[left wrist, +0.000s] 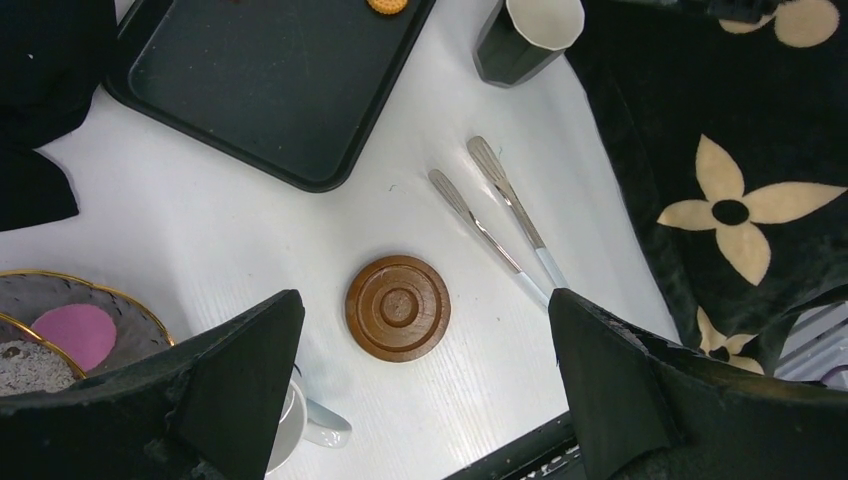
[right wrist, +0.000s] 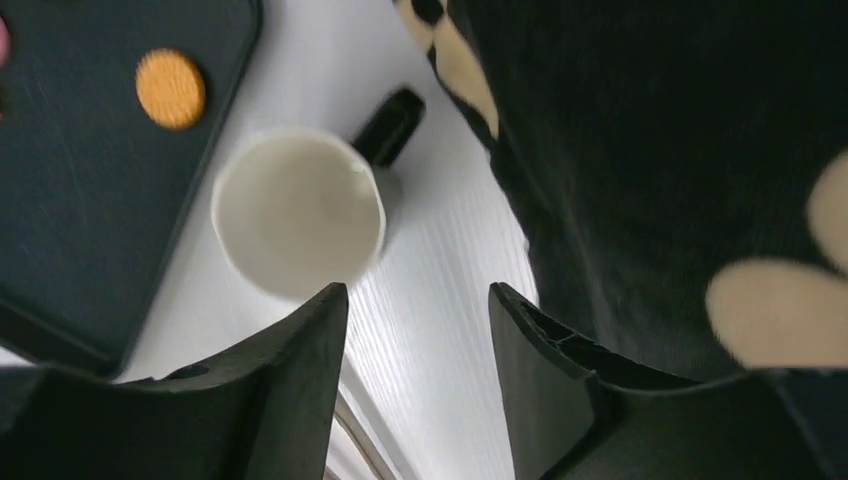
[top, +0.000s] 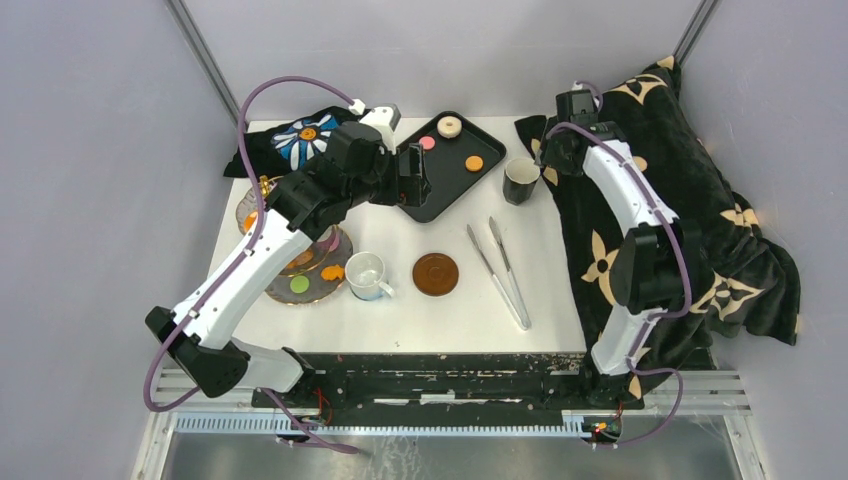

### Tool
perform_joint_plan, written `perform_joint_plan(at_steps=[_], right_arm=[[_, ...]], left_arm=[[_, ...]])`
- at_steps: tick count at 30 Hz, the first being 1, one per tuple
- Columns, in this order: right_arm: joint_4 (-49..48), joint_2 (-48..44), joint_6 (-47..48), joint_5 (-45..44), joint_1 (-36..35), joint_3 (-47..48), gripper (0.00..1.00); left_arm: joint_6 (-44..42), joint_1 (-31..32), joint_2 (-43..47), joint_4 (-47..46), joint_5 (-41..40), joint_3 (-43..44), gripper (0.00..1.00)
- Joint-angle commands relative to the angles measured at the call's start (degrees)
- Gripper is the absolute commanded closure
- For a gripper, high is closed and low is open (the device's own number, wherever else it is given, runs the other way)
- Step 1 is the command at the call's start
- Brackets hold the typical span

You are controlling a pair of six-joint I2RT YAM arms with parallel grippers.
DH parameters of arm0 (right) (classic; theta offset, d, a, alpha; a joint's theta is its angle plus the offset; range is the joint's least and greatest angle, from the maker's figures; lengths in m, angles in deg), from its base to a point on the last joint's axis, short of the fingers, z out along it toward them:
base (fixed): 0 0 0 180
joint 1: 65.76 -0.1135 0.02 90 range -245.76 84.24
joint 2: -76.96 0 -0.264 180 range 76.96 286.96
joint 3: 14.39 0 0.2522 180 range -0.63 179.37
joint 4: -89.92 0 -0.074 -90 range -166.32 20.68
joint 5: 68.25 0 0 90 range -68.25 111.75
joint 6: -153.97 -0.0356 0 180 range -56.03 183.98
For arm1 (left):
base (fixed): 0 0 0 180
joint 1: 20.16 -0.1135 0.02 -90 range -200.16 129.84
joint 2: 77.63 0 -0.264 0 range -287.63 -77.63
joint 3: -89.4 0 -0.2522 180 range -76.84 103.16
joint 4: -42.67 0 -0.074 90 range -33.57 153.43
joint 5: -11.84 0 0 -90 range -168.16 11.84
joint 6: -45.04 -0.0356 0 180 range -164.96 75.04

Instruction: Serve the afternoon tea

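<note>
A dark cup (top: pixel 520 180) with a white inside (right wrist: pixel 300 210) stands on the white table right of the black tray (top: pixel 425 195). My right gripper (right wrist: pixel 416 292) hovers just beside the cup, open, with only bare table between its fingers. On the tray lie an orange pastry (top: pixel 474 162), a pink one (top: pixel 427 142) and a cream ring (top: pixel 449 126). My left gripper (left wrist: pixel 422 300) is wide open and empty, up over the tray's near edge (top: pixel 410 178). The brown saucer (left wrist: pixel 397 307) lies below it. The glass stand (top: pixel 322 295) holds green (top: pixel 299 284) and orange (top: pixel 332 272) pastries. A white mug (top: pixel 366 275) stands beside it.
Metal tongs (top: pixel 500 265) lie right of the saucer. A black blanket with tan flowers (top: pixel 690 190) covers the right side and reaches the table edge near the cup. A black cloth with a blue-white flower (top: pixel 300 138) is at the back left.
</note>
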Motion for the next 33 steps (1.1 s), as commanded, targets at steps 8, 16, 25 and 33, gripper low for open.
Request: perform_joint_plan(at_steps=[8,16,25,33], right_arm=[[7.7,24.2,-5.7,-4.5,1.0,33.6,0.56],[6.3,26.1,-3.5,-4.4,1.2,32.0,0.62],[5.3,22.7,-2.0,-5.9,1.2,24.4,0.63],[2.1,15.0,-3.1,-4.6,1.2,12.9,0.65]], left_arm=[[-2.3,-0.1,1.0,-3.4,1.7,0.1,0.01],[-2.2,-0.1,1.8,-3.3,1.2,-1.4,0.01],[-2.4,0.0,1.5,-4.0,2.6,-1.4,0.01],[-2.3,-0.1,2.1,-4.0,2.3,-1.9,0.01]])
